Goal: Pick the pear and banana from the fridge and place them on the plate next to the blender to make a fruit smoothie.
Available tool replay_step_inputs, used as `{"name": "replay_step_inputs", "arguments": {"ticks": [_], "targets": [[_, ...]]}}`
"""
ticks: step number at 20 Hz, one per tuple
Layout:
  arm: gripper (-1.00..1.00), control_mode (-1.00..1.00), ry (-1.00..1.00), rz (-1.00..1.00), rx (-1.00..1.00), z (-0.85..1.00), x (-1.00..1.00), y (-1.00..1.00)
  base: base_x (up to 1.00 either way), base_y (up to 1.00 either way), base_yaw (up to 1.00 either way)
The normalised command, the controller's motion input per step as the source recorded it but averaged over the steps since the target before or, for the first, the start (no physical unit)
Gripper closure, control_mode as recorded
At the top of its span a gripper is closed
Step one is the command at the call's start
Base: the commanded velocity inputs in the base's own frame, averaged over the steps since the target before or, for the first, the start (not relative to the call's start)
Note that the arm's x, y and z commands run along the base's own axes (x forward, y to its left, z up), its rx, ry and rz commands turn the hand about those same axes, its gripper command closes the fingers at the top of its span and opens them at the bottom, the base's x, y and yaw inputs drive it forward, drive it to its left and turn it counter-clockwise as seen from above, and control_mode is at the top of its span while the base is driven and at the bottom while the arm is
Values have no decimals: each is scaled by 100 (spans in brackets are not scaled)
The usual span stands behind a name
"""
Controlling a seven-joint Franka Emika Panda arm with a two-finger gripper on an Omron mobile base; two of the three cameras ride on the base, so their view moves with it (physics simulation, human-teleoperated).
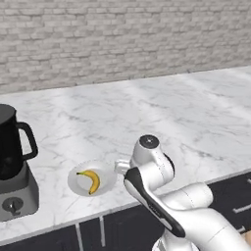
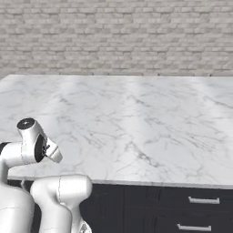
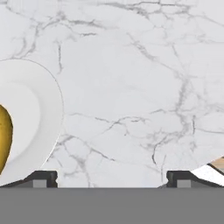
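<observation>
In the lower left of the left base view, the banana [image 1: 90,180] lies on the plate [image 1: 76,185], its long axis running from upper left to lower right. The blender [image 1: 13,164] stands just left on the marble bench [image 1: 162,112]. The fingers [image 3: 43,178] stand wide apart, empty.

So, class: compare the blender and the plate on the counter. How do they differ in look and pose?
The blender stands tall, while the plate lies low and flat. The blender is a black jug on a silver-grey base; the plate is white. The plate holds a banana; the blender's jug is closed by a lid. Both sit side by side on the marble counter.
</observation>
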Motion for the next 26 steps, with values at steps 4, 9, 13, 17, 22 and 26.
{"name": "replay_step_inputs", "arguments": {"ticks": [4,9,13,17,22,26], "targets": [[-100,100,0,0,0,0,0,0,-33,-2,-81],[-100,100,0,0,0,0,0,0,-16,-2,-85],[-100,100,0,0,0,0,0,0,0,-18,-81],[-100,100,0,0,0,0,0,0,0,-28,-79],[-100,100,0,0,0,0,0,0,0,-48,-74],[-100,100,0,0,0,0,0,0,0,-69,-69]]}}
